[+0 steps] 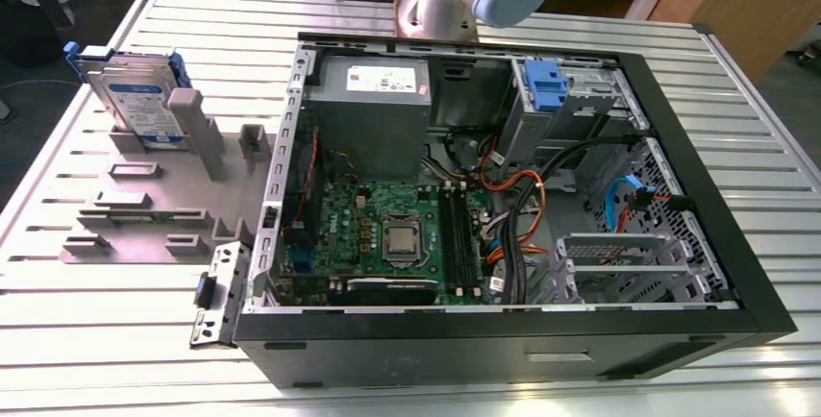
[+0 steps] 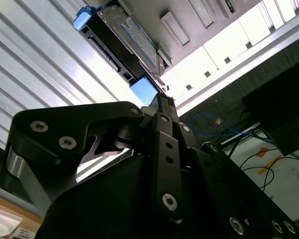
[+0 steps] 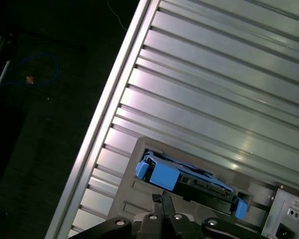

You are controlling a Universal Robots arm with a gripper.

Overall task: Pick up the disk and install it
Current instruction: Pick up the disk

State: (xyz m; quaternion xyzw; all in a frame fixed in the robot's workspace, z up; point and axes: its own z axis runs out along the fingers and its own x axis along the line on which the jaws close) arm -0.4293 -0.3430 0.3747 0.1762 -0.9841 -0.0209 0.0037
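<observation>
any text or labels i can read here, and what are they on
Nothing here can be read.
White-and-blue label on the disk: print too small to read.
White sticker on the power supply: too small to read.
Markings on the motherboard: too small to read.

Slatted aluminium desk [image 1: 103, 340] carries an open black PC case [image 1: 513, 335] lying on its side. Inside:
- grey power supply [image 1: 372, 110] at the far end
- green motherboard [image 1: 372, 215] just in front of it, with the CPU [image 1: 396, 238] in its socket
- orange cables [image 1: 520, 186] and a blue cable [image 1: 625, 196] toward the exterior view's right
- blue plastic clip [image 1: 545, 85] in the far bay
- metal cage [image 1: 622, 258] nearer the front wall

Grey slotted fixture [image 1: 135, 215] sits on the desk, at the exterior view's left of the case. In the first wrist view a blue cord [image 3: 40, 69] lies on the dark floor beyond the desk edge.
</observation>
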